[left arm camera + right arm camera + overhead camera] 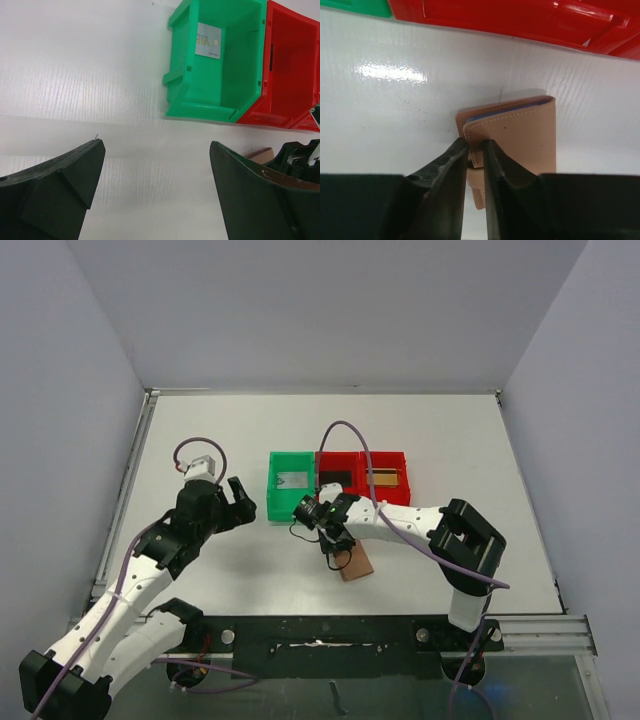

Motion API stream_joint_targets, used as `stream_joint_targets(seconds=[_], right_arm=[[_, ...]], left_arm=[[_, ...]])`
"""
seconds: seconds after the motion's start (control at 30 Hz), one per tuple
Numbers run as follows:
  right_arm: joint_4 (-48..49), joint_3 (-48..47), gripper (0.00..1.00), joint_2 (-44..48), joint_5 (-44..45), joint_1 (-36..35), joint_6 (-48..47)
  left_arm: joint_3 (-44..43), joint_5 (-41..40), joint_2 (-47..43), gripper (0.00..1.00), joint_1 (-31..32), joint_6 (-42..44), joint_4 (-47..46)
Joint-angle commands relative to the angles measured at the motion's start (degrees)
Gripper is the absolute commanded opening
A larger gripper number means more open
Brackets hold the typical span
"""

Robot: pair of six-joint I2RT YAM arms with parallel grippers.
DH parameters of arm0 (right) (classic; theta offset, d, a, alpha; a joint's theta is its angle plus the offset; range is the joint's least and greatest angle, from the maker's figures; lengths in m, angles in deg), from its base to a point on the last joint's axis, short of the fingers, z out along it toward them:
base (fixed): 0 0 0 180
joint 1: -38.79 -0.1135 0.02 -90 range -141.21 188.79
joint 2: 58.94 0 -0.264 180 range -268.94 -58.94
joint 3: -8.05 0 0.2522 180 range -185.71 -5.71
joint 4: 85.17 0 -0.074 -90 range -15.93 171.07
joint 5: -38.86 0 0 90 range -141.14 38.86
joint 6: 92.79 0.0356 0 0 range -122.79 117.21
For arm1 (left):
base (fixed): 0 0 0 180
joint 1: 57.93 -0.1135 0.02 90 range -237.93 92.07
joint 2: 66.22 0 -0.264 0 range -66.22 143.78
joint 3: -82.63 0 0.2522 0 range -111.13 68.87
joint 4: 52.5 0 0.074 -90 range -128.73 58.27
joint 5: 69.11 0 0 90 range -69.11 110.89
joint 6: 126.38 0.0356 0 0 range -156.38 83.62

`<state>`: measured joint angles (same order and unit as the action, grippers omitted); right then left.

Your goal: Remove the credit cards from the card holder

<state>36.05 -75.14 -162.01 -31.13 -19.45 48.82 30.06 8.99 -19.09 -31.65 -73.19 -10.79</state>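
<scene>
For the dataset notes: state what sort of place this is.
Probably a robot lab test cell: white table boxed in by plain grey walls, left arm and right arm bolted at its near edge.

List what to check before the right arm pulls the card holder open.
1. Right gripper shut on the card holder's flap: not yet, still closing.
2. Left gripper open, touching nothing: ok.
3. Card holder pinned by a second gripper: not ok, only the right one is closing on it.
4. Card left inside the holder: cannot tell, only a blue edge shows.
5. Green bin holds a silver-grey card: ok.
</scene>
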Motion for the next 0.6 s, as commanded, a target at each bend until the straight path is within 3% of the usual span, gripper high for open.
stream_joint_targets(seconds=[0.0,0.27,0.57], right_arm=[[-0.6,0.0,0.16,2.3,1.6,-0.5,0.8],[5.9,5.1,0.0,9.7,-2.8,1.5,0.2],[16.9,11.5,0.0,18.4,-11.0,6.3,-0.4]], left_arm=[[0.1,-1.2,-0.7,0.86,0.3,-0.1,-0.5],[0.9,-0.4,-0.2,0.86,0.2,-1.6,-2.4],[0.2,0.6,1.8,0.86,0.3,-1.6,-2.1]])
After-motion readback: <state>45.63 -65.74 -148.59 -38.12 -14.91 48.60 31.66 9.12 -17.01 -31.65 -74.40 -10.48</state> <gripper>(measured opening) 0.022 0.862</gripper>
